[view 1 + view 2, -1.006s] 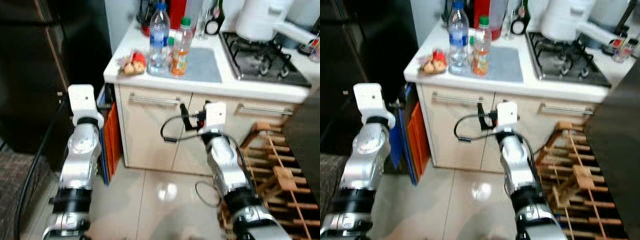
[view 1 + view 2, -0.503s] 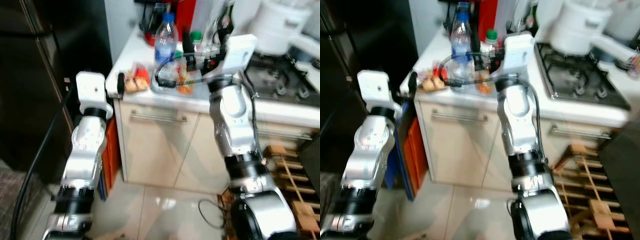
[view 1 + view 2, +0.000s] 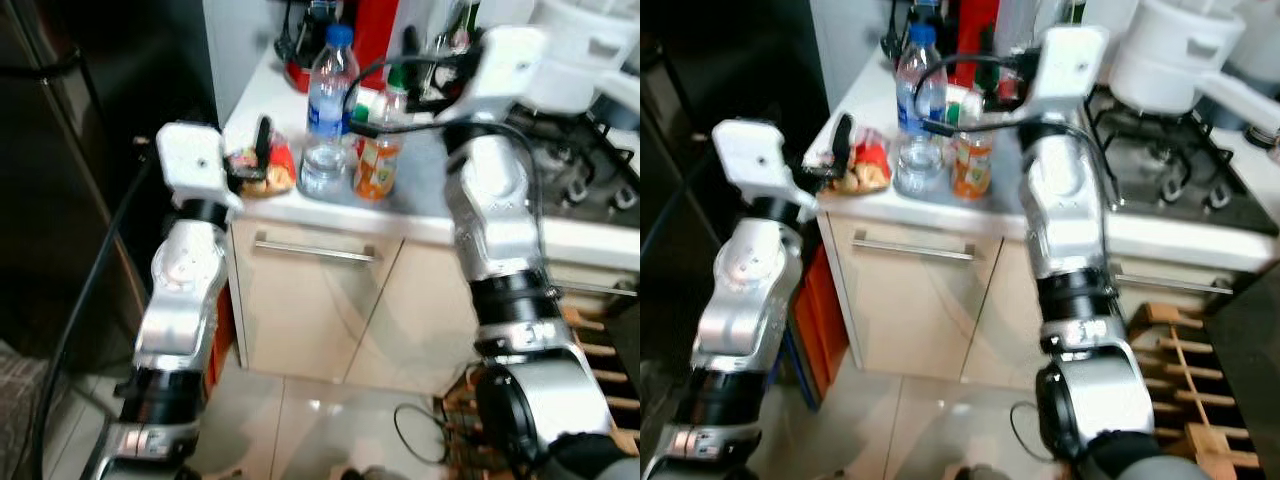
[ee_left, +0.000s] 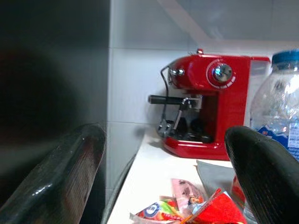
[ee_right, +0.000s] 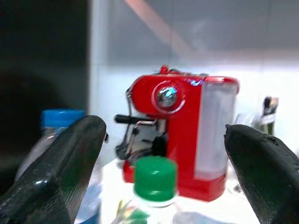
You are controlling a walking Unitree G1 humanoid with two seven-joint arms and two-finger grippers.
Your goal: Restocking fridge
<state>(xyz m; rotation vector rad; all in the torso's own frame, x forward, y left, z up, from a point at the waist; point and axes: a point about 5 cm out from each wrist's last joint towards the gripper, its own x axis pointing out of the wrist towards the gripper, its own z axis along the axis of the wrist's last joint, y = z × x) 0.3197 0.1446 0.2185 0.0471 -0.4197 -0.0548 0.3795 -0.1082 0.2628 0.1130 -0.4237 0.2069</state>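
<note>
A clear water bottle (image 3: pixel 327 110) with a blue cap and an orange juice bottle (image 3: pixel 380 150) with a green cap (image 5: pixel 154 179) stand side by side on the white counter (image 3: pixel 420 205). Colourful snack packets (image 3: pixel 268 172) lie by the counter's left corner. My left gripper (image 3: pixel 258 148) is open at the counter's left edge, level with the packets, and points toward the red coffee machine (image 4: pixel 210 107). Open as well, my right gripper (image 3: pixel 418 48) hovers in front of and above the juice bottle, whose green cap lies low between its fingers (image 5: pixel 60 177) without touching them.
A gas hob (image 3: pixel 590 180) with a white pot (image 3: pixel 1175 55) fills the counter's right side. Cream cabinet doors with a bar handle (image 3: pixel 315 250) are below. A tall dark fridge (image 3: pixel 60 200) stands to the left. A wooden rack (image 3: pixel 1200 330) sits on the floor at right.
Both arms have risen from below the counter to counter height. The right gripper swung up over the bottles; the left came to the snack packets. The camera has moved closer.
</note>
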